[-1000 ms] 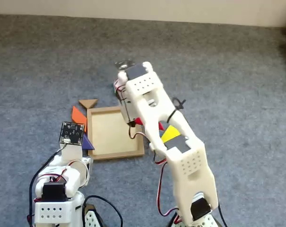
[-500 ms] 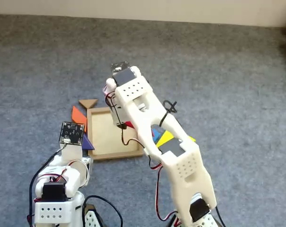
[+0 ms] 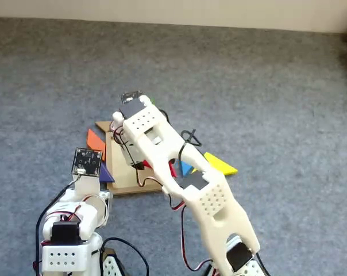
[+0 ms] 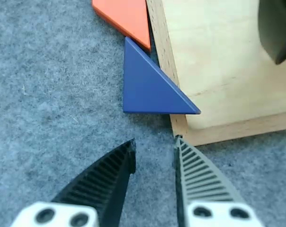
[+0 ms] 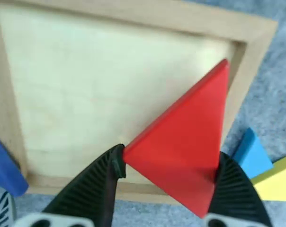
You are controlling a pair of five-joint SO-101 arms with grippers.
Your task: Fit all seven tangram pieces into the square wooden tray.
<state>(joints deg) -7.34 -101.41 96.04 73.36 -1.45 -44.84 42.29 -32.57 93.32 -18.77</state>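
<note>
Red triangle (image 5: pixel 181 142): pinched edge to edge between the jaws of the right gripper (image 5: pixel 169 165) and held over the square wooden tray (image 5: pixel 133 14), toward the corner nearest the light-blue piece (image 5: pixel 252 153) and yellow triangle (image 5: pixel 278 182). It is judged thin, stiff and light, with smooth painted faces liable to slip, so it is best taken across opposite edges. Left gripper (image 4: pixel 155 144): jaws spread with nothing between them, over the carpet (image 4: pixel 48 94) just beside the tray corner and the blue triangle (image 4: pixel 150 87).
</note>
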